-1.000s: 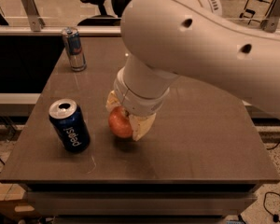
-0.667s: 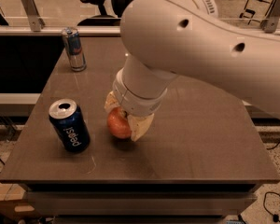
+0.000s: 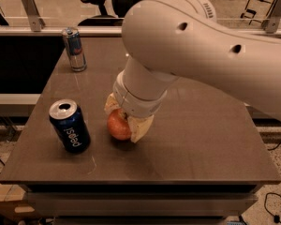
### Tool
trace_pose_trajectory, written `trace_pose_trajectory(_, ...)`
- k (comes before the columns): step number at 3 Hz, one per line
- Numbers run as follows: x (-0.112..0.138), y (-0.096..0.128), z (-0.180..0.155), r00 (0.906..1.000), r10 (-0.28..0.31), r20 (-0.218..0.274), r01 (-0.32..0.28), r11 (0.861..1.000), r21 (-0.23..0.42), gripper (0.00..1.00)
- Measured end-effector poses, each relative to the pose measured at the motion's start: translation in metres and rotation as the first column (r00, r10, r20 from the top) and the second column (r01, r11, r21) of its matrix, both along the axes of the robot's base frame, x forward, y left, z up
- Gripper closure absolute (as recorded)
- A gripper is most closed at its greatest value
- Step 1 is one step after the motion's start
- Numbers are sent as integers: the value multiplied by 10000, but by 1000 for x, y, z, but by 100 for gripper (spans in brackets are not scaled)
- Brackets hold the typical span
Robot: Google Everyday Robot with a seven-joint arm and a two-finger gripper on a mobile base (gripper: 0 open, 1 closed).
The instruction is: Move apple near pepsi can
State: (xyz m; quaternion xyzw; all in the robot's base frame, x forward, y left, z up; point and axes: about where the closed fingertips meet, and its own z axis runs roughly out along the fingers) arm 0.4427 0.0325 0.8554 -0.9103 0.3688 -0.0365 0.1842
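Bare tabletop (image 3: 201, 139) separates the hand (image 3: 126, 124) releasing the apple (image 3: 117, 125) from the pepsi can (image 3: 70, 128).

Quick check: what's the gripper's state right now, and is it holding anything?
Gripper: opening around the apple, down at the table, beside the pepsi can.

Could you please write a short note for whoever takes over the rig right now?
Tool: down at the table, opening around the apple.
Apple: at table level, between the fingers, just picture-right of the standing pepsi can, with a small gap between them.
Done: the apple looks to be already near the can.
Left: probably finish opening the tool and lift away without nudging either.
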Motion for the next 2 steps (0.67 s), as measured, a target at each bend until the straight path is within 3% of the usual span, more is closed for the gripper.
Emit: trace_pose_trajectory(2,1,2,-4,10000,32,-91,-33,10000,-43,36)
